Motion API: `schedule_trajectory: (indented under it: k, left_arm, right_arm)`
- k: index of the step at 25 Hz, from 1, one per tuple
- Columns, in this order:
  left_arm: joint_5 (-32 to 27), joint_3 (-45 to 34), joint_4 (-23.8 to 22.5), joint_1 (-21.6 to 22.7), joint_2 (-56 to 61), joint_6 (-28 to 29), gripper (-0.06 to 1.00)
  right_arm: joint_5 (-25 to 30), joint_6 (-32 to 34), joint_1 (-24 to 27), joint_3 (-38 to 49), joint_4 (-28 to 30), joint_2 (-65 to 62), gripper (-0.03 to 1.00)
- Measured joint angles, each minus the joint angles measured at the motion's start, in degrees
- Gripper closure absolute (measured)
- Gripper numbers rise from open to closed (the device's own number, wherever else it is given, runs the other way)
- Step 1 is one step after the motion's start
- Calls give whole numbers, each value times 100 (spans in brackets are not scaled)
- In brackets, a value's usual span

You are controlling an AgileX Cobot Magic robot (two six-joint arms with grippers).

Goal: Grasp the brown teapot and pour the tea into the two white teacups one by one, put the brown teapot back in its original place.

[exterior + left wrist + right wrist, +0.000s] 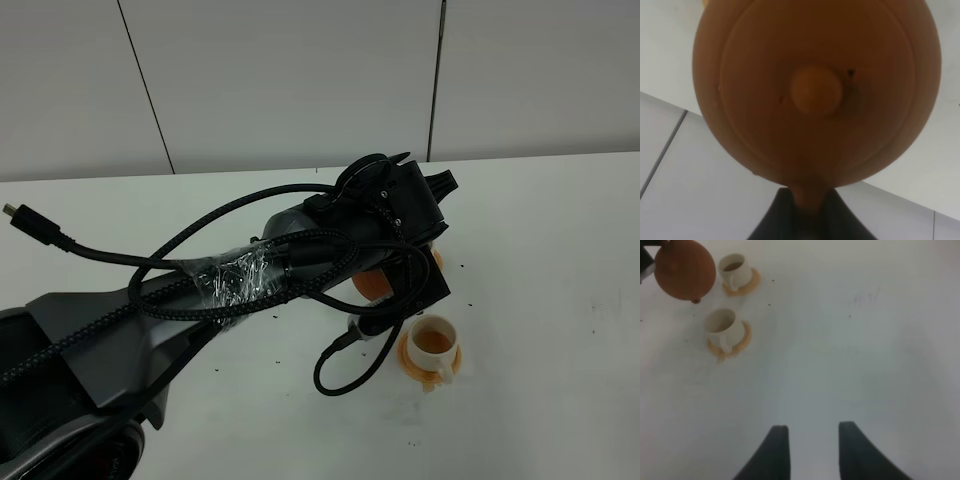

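The brown teapot (816,100) fills the left wrist view, lid knob toward the camera, its handle pinched in my left gripper (807,212). The right wrist view shows the teapot (685,270) held in the air beside the two white teacups. One teacup (735,269) holds dark tea; I cannot tell what is in the other teacup (722,326). From above, my left arm (395,205) covers most of the teapot (375,283) and one cup; the tea-filled teacup (433,340) shows beside it. My right gripper (812,450) stands open over bare table. The original place is out of view.
Each cup sits on a small orange saucer (751,282) (740,342) (408,358). Black cables (150,270) loop along and below the left arm. The white table (560,250) reaches a grey panelled wall at the back.
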State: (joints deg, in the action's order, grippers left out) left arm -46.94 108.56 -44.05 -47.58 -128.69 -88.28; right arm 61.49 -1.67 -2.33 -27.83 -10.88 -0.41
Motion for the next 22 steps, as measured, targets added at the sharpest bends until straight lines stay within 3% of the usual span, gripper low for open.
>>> schedule_trajectory:
  k: [22]
  left_arm:
    - [338, 0, -87, -7, -145, 137, 78]
  right_arm:
    - [0, -5, 0, 0, -61, 0, 73]
